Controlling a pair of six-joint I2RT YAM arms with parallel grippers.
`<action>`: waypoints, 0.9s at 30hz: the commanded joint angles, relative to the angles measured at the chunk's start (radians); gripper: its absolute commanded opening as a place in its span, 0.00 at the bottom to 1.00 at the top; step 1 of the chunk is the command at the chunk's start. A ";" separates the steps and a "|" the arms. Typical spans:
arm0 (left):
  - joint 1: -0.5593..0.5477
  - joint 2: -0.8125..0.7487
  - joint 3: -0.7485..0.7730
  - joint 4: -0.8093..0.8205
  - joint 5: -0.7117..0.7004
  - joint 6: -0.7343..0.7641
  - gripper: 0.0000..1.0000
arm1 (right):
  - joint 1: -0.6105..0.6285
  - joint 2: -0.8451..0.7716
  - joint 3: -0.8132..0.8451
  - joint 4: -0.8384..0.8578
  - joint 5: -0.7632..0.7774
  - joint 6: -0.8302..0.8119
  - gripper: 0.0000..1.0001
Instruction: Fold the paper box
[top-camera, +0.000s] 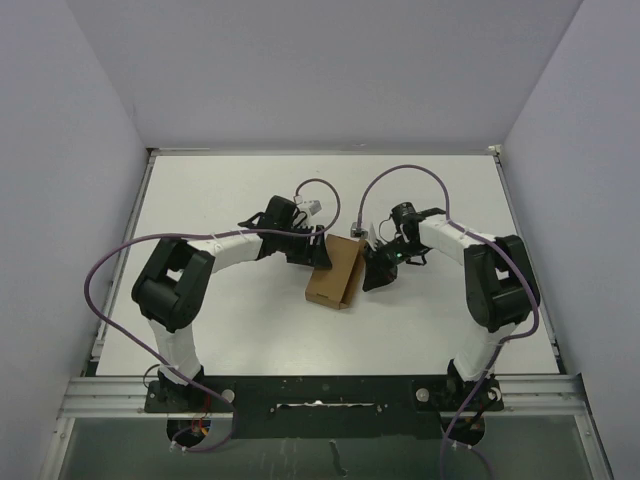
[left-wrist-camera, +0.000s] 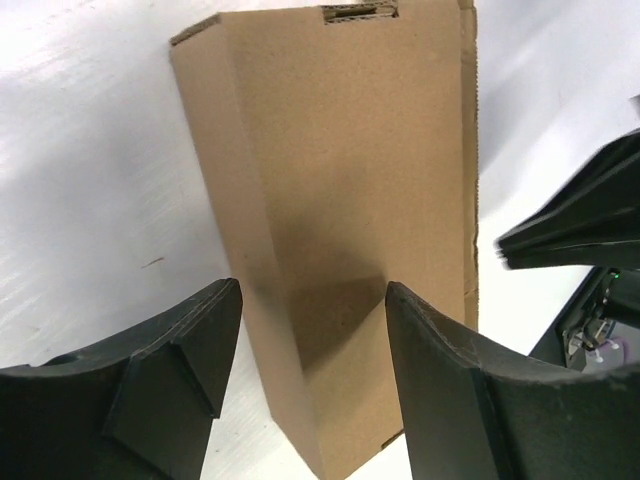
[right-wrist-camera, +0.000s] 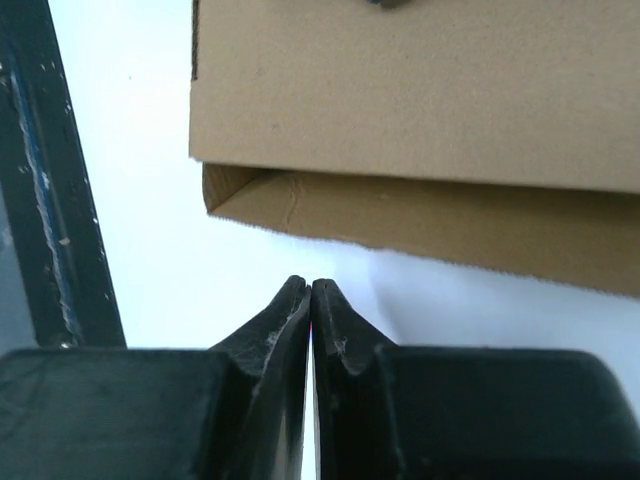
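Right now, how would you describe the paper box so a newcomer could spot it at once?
Start at the white table and look to its middle. There, between the left gripper and the right gripper, lies the paper box. It is the only brown cardboard thing there, a plain oblong among black and white.

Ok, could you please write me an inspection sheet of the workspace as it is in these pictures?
Surface: white table; one faint small mark in the left wrist view.
Job's things: paper box, brown cardboard, lying on the table between the two arms.
Clutter: nothing seen.
Grippers: left gripper has its fingers open, with the box in front of them; right gripper has its fingers shut on nothing, just short of the box edge.
Cables: purple cables loop from each arm; none crosses the box.
Surroundings: plain grey walls on three sides; metal rail at the near edge.
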 joint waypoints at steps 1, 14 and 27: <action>0.044 -0.077 0.035 0.030 -0.014 0.058 0.59 | -0.043 -0.142 0.030 -0.090 0.039 -0.171 0.08; 0.006 -0.614 -0.264 0.011 -0.238 -0.042 0.34 | -0.092 -0.385 -0.096 0.402 0.129 0.011 0.14; -0.244 -0.639 -0.588 0.216 -0.373 -0.332 0.12 | -0.014 0.027 0.269 0.317 0.244 -0.074 0.00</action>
